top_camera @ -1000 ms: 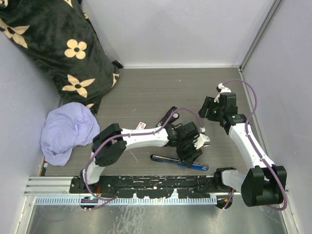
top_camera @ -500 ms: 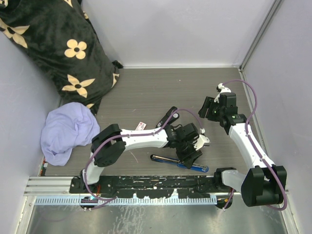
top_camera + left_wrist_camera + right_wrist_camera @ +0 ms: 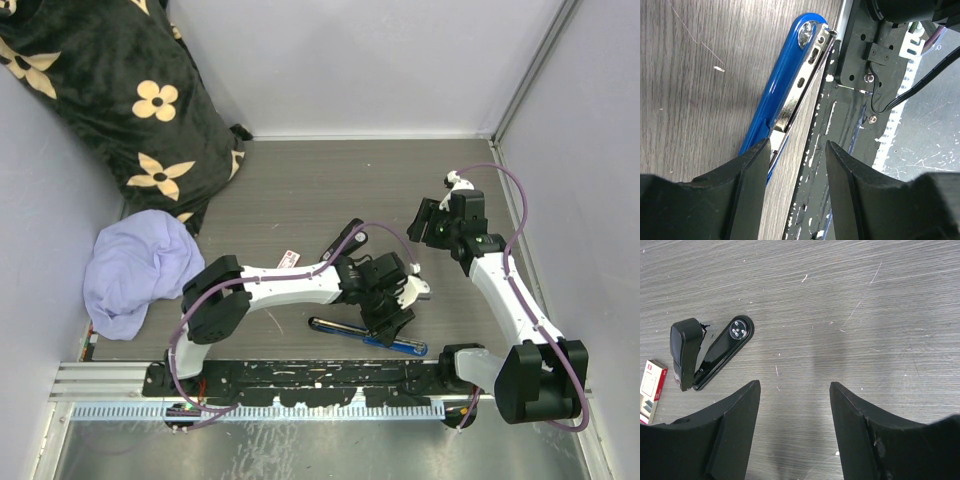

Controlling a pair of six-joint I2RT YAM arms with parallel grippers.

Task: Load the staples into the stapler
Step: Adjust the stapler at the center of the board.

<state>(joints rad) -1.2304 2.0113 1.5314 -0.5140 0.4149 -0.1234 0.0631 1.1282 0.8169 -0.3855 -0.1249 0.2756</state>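
Over to the left gripper (image 3: 392, 318), lower centre of the overhead view: hangs low over the blue stapler (image 3: 405, 344), jaws partly spread, pinching nothing. Seen from its wrist camera, straddles the stapler's lower end, blue base and silver rail slanting up toward the top of the frame, right alongside the black base plate (image 3: 850, 107). Right of centre overhead, the right gripper (image 3: 428, 225): spread wide, empty, above bare worktop (image 3: 865, 315). At the left of its wrist view, the black stapler (image 3: 710, 352), top lifted off its base. Just beside that, at the lower left edge, the staples (image 3: 651, 385): small white box, red label, flat on the worktop, well apart from both grippers.
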